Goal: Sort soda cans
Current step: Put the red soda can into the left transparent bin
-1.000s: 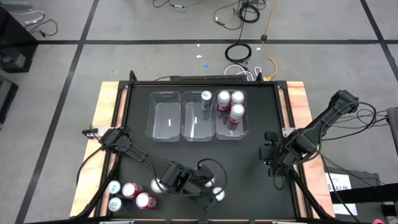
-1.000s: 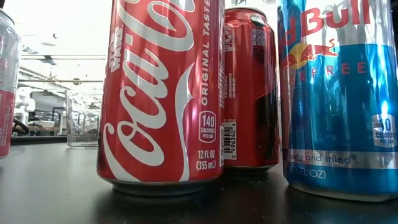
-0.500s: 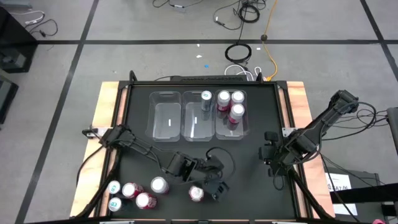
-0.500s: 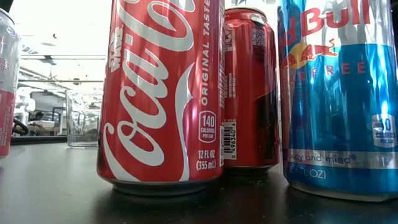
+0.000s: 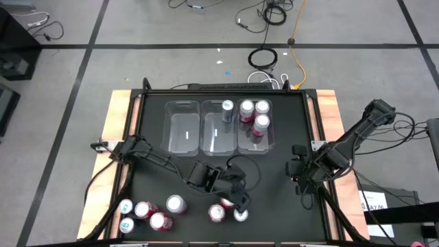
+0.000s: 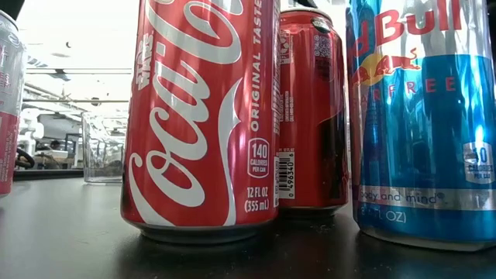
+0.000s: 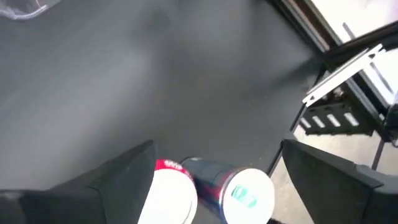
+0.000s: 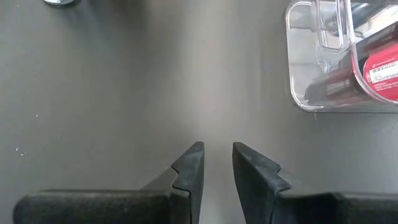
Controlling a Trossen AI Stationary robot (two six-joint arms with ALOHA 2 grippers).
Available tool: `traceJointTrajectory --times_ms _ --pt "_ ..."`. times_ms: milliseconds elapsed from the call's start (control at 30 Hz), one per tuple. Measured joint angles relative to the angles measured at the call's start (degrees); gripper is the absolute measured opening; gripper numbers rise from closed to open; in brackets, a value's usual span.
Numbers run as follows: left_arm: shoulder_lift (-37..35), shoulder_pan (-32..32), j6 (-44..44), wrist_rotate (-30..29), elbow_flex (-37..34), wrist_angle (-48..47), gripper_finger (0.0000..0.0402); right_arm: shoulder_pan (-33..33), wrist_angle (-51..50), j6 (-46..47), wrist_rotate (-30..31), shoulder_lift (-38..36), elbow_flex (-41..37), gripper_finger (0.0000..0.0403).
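My left gripper (image 5: pixel 239 200) (image 7: pixel 217 152) hangs open over the table's near middle. Below it stand two soda cans: a red one (image 5: pixel 217 213) (image 7: pixel 171 196) and a blue one with a teal tab (image 5: pixel 241 215) (image 7: pixel 245 194). In the left wrist view both show between the fingers, untouched. Several more cans (image 5: pixel 151 214) stand at the near left. A blue can (image 5: pixel 227 110) stands in the middle bin (image 5: pixel 214 140). Three pink cans (image 5: pixel 255 115) stand in the right bin (image 5: pixel 270 137). My right gripper (image 5: pixel 300 180) (image 8: pixel 217 152) waits at the right, its fingers nearly together on nothing.
The left clear bin (image 5: pixel 182 130) holds nothing. In the low view a Coca-Cola can (image 6: pixel 201 116), a second red can (image 6: pixel 314 108) and a blue Red Bull can (image 6: pixel 422 116) fill the foreground. Wooden borders (image 5: pixel 116 137) flank the black table.
My left gripper has swung toward the table's right edge along the near side, staying open. It has uncovered the red can near the middle and now stands over the two cans there. The cans have kept their places.
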Motion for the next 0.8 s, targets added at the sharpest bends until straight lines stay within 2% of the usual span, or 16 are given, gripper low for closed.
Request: traceJointTrajectory --times_ms 167,333,467,567,800 --pt "0.0 -0.2 0.1 0.0 0.0 -1.0 0.0395 0.0 0.0 0.0 0.0 0.0 0.0 0.0075" --pt "0.0 -0.2 -0.2 -1.0 0.0 -0.3 0.0388 0.0 0.0 -0.1 0.0 0.0 0.0 0.0075" --pt "0.0 -0.2 0.1 3.7 0.0 0.6 0.0387 0.0 0.0 -0.2 0.0 0.0 0.0 0.0075" --pt "0.0 -0.2 0.0 4.8 0.0 0.5 0.0387 0.0 0.0 -0.2 0.1 0.0 0.0 0.0075" --pt "-0.5 -1.8 -0.7 3.9 0.0 -0.7 0.0387 0.0 0.0 -0.2 0.2 0.0 0.0 0.0075"
